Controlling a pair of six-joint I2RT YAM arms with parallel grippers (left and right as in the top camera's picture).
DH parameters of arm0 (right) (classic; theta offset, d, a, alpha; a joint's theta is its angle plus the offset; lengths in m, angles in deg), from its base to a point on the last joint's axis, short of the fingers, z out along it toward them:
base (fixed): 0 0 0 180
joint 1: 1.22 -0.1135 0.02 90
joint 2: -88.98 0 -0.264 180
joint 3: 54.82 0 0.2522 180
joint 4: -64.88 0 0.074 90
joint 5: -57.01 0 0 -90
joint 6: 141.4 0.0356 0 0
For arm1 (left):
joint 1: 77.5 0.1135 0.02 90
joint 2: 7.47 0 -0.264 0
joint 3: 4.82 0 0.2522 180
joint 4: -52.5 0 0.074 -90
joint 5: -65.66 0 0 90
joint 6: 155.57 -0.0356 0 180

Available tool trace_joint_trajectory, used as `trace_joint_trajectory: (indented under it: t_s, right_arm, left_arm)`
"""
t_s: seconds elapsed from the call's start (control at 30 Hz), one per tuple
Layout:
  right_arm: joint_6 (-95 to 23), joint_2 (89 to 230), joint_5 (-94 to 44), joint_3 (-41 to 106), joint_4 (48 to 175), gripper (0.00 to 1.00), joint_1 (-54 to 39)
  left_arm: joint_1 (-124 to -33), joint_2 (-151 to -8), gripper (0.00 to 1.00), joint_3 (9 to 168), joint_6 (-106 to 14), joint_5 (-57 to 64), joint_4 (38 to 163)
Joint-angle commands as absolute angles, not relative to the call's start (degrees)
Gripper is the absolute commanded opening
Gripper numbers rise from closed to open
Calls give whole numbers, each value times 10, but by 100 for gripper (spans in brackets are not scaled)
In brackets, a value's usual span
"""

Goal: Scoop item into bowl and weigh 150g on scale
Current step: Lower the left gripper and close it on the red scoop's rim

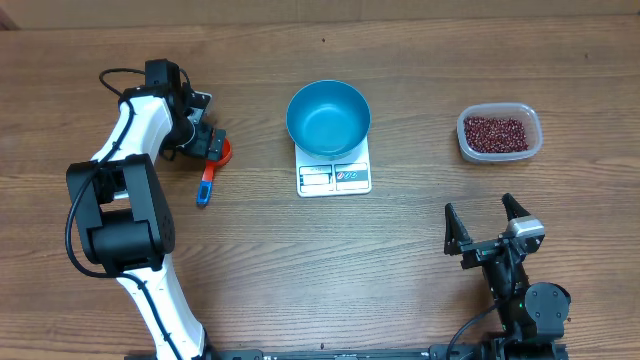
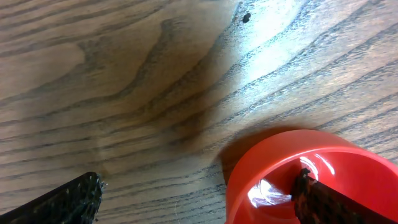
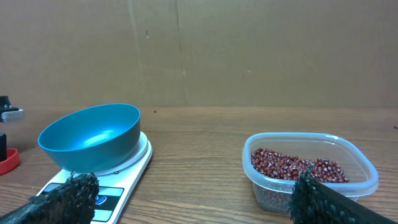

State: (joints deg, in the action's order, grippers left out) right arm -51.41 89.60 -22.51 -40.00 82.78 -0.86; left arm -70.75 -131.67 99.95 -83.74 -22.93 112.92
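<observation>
**Left tool on scoop cup; beans far off at 3 o'clock**

Overhead clock, 12 = far edge. Left tool (image 1: 208,145) is spread wide at the cup end of the scoop (image 1: 208,178); wrist view shows one finger (image 2: 329,202) down inside the red cup and the other on bare tabletop (image 1: 400,270), well apart; nothing pinched yet. Scoop's long axis runs roughly 12-to-6: cup at 12, blue-tipped handle toward 6, slightly 7. Beans (image 1: 495,131) sit in the clear tub (image 1: 535,140) at 3 o'clock from the scoop, well apart; bowl (image 1: 328,118), sitting on the scale (image 1: 335,177), stands between, almost on that line; it looks empty. Right tool (image 1: 485,222) is also spread and empty, and nearer the tub, which lies at 12 from it. My read: the scoop has to go over or around the bowl; closing on the cup wall instead of the handle may tilt it.
</observation>
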Motion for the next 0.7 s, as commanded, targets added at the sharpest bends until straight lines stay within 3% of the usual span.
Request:
trace_joint_trajectory:
  t_s: [0.0, 0.6, 0.63, 0.67]
  right_arm:
    - [-515, 891, -227, -406, 826, 100, -8]
    - [-515, 891, -227, -406, 826, 100, -8]
    - [-515, 891, -227, -406, 826, 100, -8]
    - [-515, 891, -227, -406, 826, 100, -8]
  left_arm:
    - [-708, -1330, 100, 991, -836, -233, 1127]
    - [-708, -1330, 100, 991, -836, -224, 1112]
    - [-708, -1330, 96, 991, -836, -224, 1112]
    - [-708, -1330, 78, 991, -836, -224, 1112]
